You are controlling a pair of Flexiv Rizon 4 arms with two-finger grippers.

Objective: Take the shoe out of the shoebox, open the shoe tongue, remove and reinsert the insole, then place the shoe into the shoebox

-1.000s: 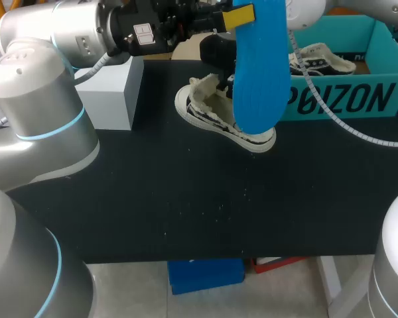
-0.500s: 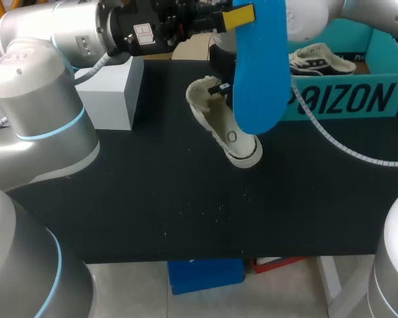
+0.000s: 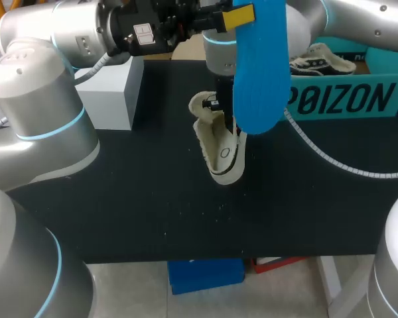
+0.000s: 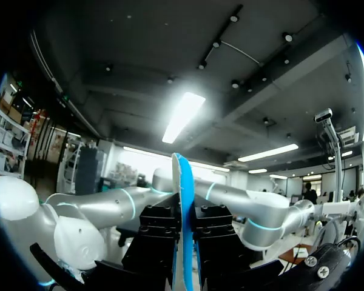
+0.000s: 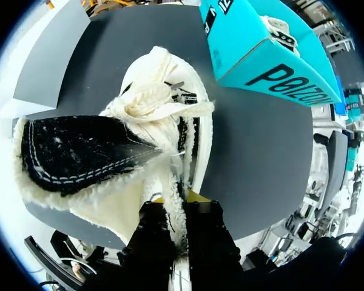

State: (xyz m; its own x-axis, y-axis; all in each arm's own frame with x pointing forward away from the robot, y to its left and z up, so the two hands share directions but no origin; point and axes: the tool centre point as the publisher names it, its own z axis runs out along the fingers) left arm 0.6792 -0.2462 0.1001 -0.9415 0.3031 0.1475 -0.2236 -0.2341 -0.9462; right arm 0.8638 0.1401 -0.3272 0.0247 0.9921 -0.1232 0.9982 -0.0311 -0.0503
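Currently: left tool [image 3: 237,14] is clamped on the blue insole [image 3: 259,66], holding it high over the counter [image 3: 152,199] so it hangs lengthwise downward. In the left wrist view the insole sits edge-on between both fingers.

The insole blocks the head camera's line of sight. It covers most of the right tool [image 3: 220,109], the shoe's far side and the near corner of the teal shoebox [image 3: 345,96].

Right tool is closed on the shoe [image 3: 220,152], with the fleece-lined side wall near the collar pinched between both fingers. The tongue [image 5: 73,151], black with a fleece edge, is folded out to one side.

The shoe is out of the box, over the middle of the counter, heel toward the near edge and rolled partly onto its side. Can't tell if it rests fully on the counter.

The shoebox stands near it on the right, top open, with a second shoe [image 3: 318,61] inside. A grey block [image 3: 109,93] stands on the left, apart from the shoe.

Count: 2 shoes, 1 insole, 1 shoebox, 1 block, 2 tools, both loaded.
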